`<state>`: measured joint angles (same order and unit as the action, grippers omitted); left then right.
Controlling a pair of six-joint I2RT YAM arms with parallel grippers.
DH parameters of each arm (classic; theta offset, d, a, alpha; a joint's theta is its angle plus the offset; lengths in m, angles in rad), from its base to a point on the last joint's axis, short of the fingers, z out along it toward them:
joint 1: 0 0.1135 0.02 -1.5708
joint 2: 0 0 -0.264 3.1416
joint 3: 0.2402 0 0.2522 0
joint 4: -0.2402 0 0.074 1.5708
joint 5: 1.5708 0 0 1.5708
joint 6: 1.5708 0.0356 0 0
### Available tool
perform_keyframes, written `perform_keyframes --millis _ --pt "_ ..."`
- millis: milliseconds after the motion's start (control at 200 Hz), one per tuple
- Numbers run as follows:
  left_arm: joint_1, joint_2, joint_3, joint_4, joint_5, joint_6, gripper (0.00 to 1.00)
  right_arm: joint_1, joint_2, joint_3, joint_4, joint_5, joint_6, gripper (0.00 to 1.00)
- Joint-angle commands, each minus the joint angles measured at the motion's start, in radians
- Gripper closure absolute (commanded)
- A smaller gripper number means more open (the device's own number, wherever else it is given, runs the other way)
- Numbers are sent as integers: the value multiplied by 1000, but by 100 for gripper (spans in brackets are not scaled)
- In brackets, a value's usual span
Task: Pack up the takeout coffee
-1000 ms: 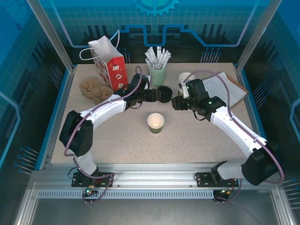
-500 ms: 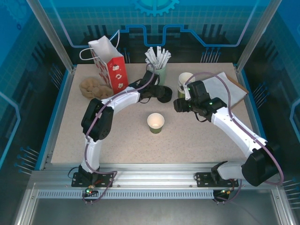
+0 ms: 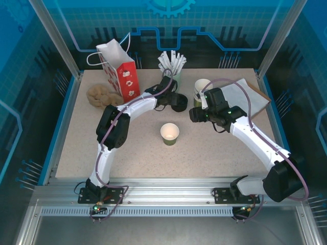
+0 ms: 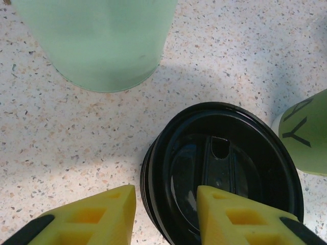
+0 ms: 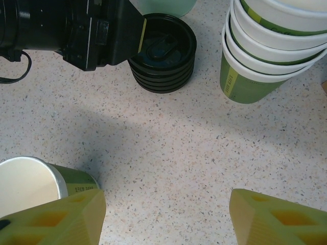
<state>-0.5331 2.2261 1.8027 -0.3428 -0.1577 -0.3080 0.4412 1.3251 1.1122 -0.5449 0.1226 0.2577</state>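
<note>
1. An olive-green paper cup [image 3: 169, 133], white inside and without a lid, was seen standing upright near the middle of the counter [image 3: 138, 153], apart from the other things.
2. In the right wrist view the same cup [image 5: 30, 184] was seen at the lower left, just beside one yellow finger of the right claw [image 5: 166, 217].
3. The right claw [image 3: 193, 113] was held wide open above bare counter, between the cup and the things farther back; nothing was gripped in it.
4. The left arm was stretched toward the back of the counter, and the left claw [image 3: 171, 101] was placed at a stack of black lids [image 3: 179, 102].
5. In the left wrist view the left claw [image 4: 166, 204] was seen partly open: one of its yellow fingers [image 4: 102, 214] was set outside the rim of the stack of black lids [image 4: 225, 173] and the other over its top. No firm grip could be made out.
6. A pale green tumbler [image 3: 172, 77] filled with white paper-wrapped sticks was seen just behind the lids.
7. A stack of lidless green-and-white cups [image 5: 265, 46] was seen near the lids, to their right.
8. A red-and-white paper bag [image 3: 120, 69] stood at the back left of the counter, with a brown crumpled lump [image 3: 102, 97] beside it.
9. White paper sheets [image 3: 240, 92] lay at the back right corner.
</note>
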Motion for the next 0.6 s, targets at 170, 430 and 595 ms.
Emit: perform_keyframes --millis 170,430,595 --pt "-4 33 41 -40 -25 32 67 -16 3 -27 14 -23 9 33" --pt "-3 38 40 -41 -25 35 72 -16 -1 -32 16 -28 14 33" --pt "-4 30 40 -38 -25 37 75 -16 -7 -38 17 -27 15 33"
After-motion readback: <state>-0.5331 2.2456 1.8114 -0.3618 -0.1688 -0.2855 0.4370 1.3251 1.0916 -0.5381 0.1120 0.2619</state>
